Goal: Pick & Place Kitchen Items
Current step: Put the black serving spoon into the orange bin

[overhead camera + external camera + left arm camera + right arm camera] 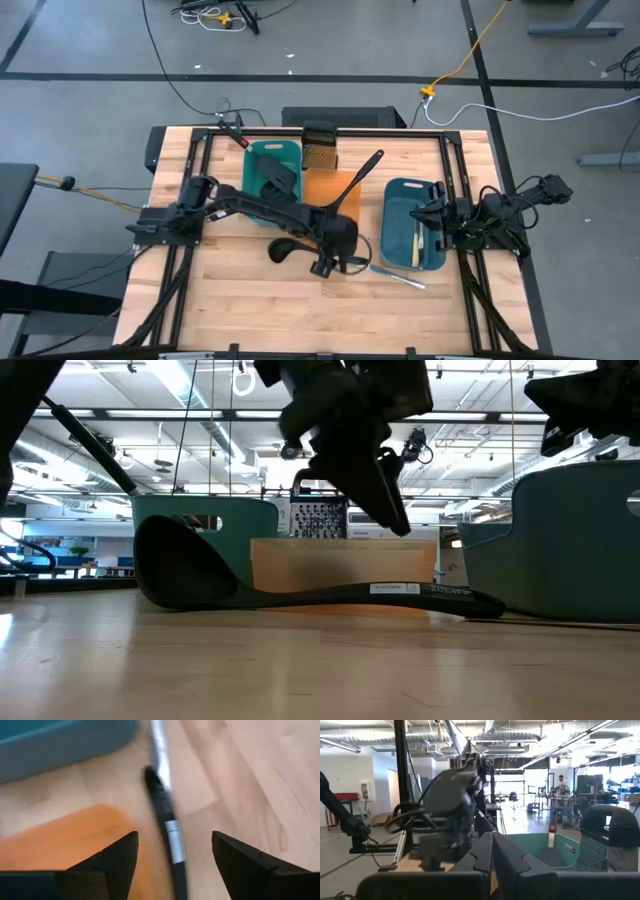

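A black ladle (300, 585) lies flat mid-bench, its handle bearing a small label too tiny to read. Just above that handle hangs the left gripper (335, 262), fingers (112, 862) spread wide, gripping nothing. Behind sit the orange tray (345, 565) and teal tray (272, 165). Toward the bench's right edge, the right gripper (428, 222) waits closed over the blue tray (405, 240).

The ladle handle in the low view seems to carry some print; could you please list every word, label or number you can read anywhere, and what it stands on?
Ladle handle: a pale label and light lettering farther along, both too small to read.
Ladle handle in the left wrist view: a silvery band, no readable text.
Trays, mesh box, arms: no legible text.
Nothing can be quoted.
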### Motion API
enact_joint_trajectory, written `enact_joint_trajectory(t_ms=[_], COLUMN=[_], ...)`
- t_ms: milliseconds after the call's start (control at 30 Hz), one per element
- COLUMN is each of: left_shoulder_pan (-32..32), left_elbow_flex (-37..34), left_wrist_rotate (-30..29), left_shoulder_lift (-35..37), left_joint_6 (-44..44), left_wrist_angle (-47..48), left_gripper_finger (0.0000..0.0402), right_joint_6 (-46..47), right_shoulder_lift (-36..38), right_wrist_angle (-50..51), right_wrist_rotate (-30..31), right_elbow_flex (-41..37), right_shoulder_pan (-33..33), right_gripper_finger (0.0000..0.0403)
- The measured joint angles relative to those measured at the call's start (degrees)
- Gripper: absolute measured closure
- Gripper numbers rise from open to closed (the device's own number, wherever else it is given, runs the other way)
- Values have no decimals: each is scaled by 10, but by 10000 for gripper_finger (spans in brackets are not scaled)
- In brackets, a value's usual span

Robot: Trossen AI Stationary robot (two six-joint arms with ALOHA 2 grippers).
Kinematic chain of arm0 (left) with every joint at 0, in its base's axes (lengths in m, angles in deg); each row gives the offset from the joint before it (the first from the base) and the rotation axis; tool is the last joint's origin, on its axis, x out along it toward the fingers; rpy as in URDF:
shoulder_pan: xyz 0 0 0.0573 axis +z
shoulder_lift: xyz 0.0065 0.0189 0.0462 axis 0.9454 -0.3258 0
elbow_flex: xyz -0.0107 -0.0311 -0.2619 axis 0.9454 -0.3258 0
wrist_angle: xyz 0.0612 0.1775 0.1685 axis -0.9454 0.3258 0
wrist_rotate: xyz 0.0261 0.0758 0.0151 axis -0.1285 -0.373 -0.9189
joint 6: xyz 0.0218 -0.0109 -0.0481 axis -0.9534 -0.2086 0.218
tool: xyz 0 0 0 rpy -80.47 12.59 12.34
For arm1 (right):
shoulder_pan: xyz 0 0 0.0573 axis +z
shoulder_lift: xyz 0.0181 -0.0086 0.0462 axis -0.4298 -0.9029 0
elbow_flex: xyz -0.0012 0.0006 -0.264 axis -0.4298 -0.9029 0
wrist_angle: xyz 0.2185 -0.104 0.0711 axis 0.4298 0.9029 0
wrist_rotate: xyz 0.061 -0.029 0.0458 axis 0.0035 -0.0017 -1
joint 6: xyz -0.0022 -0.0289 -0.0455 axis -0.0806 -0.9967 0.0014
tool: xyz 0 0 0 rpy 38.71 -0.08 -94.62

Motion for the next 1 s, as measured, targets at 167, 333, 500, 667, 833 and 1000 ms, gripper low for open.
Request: enact_joint_trajectory(t_ms=[167,333,500,667,833,1000], left_shoulder_pan=[-20,-26,-26,-26,-26,-26], left_elbow_flex=[0,1,-1,0,-1,-1], left_wrist_rotate=[0,-3,-29,-43,-45,-50], left_shoulder_lift=[-11,-27,-55,-68,-68,-68], left_joint_6=[-14,-11,-12,-12,-11,-10], left_wrist_angle=[-22,-42,-45,-51,-52,-56], left_gripper_finger=[143,143,143,142,142,144], right_joint_6=[0,-2,-1,0,-2,-4], right_shoulder_lift=[0,0,0,0,0,0], right_wrist_angle=[3,5,5,4,5,5], right_wrist_rotate=[0,0,-4,-4,-4,-4], right_elbow_flex=[0,0,0,0,0,0], right_shoulder_pan=[0,0,0,0,0,0], right_gripper_finger=[378,378,378,378,378,378])
